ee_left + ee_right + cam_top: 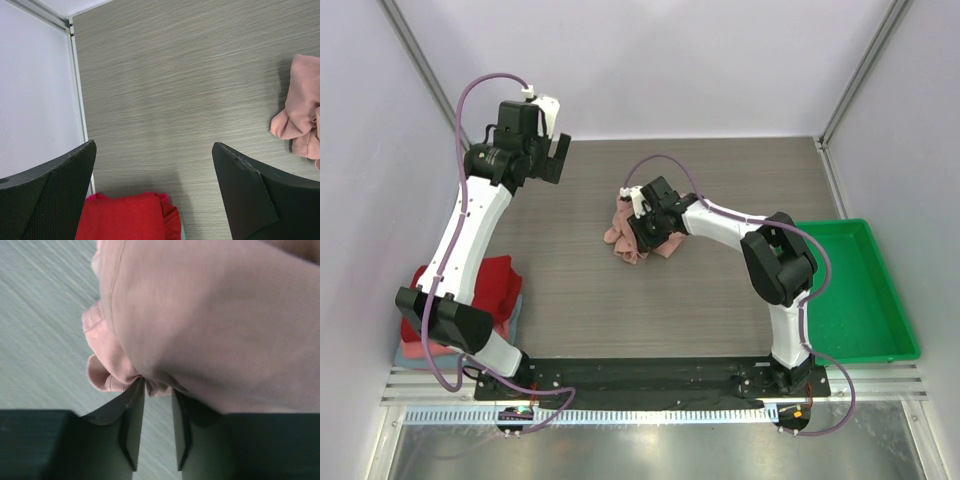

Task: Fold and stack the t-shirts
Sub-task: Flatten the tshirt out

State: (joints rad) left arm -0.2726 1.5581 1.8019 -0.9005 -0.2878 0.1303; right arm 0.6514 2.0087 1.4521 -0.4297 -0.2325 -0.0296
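Pinching a fold of the crumpled dusty-pink t-shirt (618,237) in the middle of the table (740,175), the right tool (157,390) is nearly closed; the left tool (154,145) gapes wide over the far-left corner.

Arms (470,225): white shells, black joints and elbows
Cables (485,79): mauve hose looped along each arm
Claw fingers (50,195): matte black wedges
Base (650,372): black plate

Grey wood-grain tabletop (580,300) at centre, enclosed by plain white walls (670,60); aluminium corner posts (860,70) upper left and right.
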